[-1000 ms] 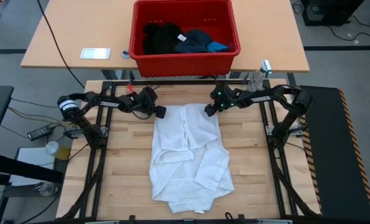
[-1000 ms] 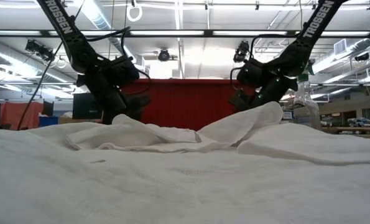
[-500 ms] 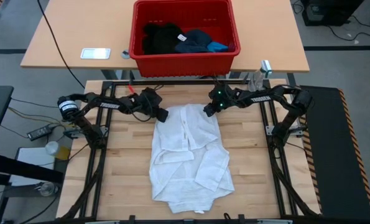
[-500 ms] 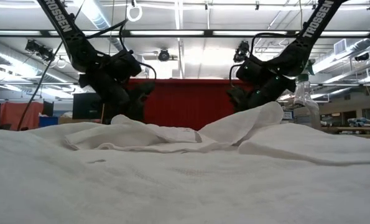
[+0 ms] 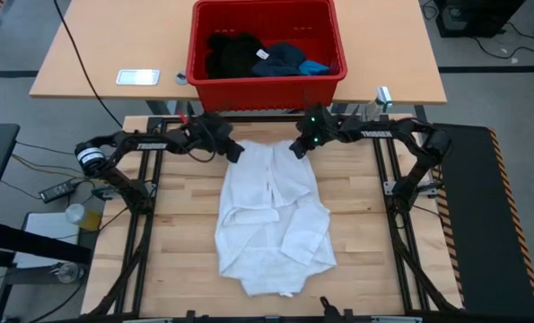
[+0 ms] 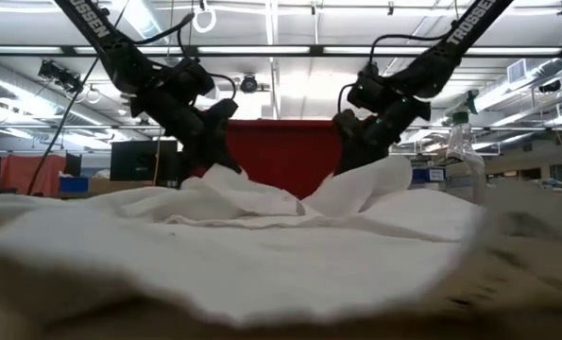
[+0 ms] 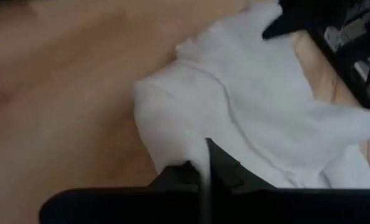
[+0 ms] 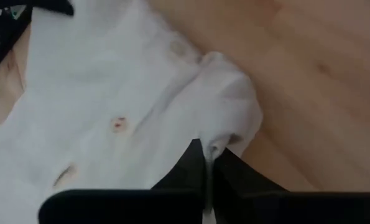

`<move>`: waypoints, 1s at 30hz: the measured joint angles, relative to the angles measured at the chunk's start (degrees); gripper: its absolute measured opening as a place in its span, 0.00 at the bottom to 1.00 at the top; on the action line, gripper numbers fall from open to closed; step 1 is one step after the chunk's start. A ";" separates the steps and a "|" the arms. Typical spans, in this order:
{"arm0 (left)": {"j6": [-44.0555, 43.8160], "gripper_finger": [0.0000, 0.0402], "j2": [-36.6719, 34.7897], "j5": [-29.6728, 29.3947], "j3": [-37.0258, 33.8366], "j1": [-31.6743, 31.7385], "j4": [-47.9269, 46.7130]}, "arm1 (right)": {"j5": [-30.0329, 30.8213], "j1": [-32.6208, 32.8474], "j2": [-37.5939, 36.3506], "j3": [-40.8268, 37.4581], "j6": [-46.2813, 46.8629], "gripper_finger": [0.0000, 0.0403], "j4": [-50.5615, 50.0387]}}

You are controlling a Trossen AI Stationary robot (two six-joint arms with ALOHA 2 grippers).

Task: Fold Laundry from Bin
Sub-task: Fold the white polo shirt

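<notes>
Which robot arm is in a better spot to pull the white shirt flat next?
Neither alone: both. The left gripper is shut on the shirt at one far corner, the right gripper on the other, near the bin. Pulling together would probably spread it evenly.

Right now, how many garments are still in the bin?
3 visible in the red bin: a black one at its left, a navy one in the middle, a small blue one at right. More may lie underneath.
</notes>
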 joint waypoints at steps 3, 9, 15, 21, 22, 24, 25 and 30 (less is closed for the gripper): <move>2.52 0.00 -0.93 0.05 2.01 1.91 -0.32 | 0.00 -0.86 -0.07 3.80 -2.74 0.03 -3.00; 8.81 0.00 -1.14 0.25 9.14 3.67 -6.39 | 1.95 -2.49 -0.20 11.85 -8.62 0.04 -9.82; 16.43 0.00 -1.14 0.14 14.62 3.11 -16.63 | 4.94 -2.55 -0.42 17.04 -16.35 0.04 -18.41; 18.16 0.00 -5.38 -0.24 13.21 2.13 -21.70 | 6.84 -2.14 -2.30 17.27 -20.66 0.03 -26.97; 18.22 0.00 -6.32 -0.23 12.46 1.92 -21.91 | 7.33 -1.91 -2.74 17.27 -21.93 0.03 -27.81; 18.38 0.00 -7.83 -0.29 11.62 1.08 -22.10 | 7.96 -1.46 -3.67 17.27 -23.67 0.03 -28.47; 18.53 0.00 -8.48 -0.39 11.31 0.59 -22.00 | 7.96 -1.27 -4.15 17.27 -24.07 0.03 -28.40; 19.20 0.00 -9.84 -1.56 10.55 -1.49 -25.05 | 8.23 -0.29 -5.84 17.29 -25.96 0.03 -28.70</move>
